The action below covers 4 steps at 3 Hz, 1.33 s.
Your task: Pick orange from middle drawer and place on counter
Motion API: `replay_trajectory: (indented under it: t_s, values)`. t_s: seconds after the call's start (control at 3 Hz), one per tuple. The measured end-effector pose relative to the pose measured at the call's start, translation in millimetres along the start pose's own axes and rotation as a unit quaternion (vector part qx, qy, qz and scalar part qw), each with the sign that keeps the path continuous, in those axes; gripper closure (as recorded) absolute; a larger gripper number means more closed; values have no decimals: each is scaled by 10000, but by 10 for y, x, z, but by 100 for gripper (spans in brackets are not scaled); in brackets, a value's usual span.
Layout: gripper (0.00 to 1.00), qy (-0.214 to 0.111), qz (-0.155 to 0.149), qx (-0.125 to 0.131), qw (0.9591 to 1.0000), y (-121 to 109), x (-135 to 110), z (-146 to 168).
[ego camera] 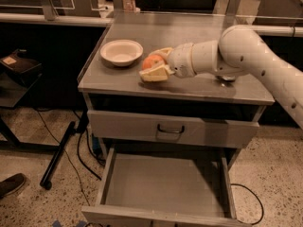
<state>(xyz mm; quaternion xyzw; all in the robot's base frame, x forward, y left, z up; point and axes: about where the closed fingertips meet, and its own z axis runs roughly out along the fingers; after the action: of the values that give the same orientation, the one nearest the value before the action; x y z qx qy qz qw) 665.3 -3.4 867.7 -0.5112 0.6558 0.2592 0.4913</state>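
claw (154,68) gripping orange (152,60) | low over table (199,37) near front edge, left of centre | white bowl (121,52) just beside, toward front-left corner | middle drawer (165,186) pulled open below front edge | orange-table contact: cannot tell

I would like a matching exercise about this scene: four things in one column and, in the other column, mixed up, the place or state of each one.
Things:
1. orange
2. white bowl
3. middle drawer
4. upper drawer front

Places or states:
a. pulled open, below the closed one
b. held in the gripper, over the front part of the counter
c. closed, with a dark handle
d. standing on the counter, beside the gripper

Pairs: 1-b, 2-d, 3-a, 4-c.
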Motion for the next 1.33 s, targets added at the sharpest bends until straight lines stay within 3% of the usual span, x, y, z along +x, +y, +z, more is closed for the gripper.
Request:
replay_trajectory:
  t_s: [0.33,0.67,1.33]
  values:
    - [100,-54,92,-244,9996,-1,113,203]
    - [100,-60,101,-268,9996,-7,86,207]
    - [50,-60,101,-268,9996,-7,86,208]
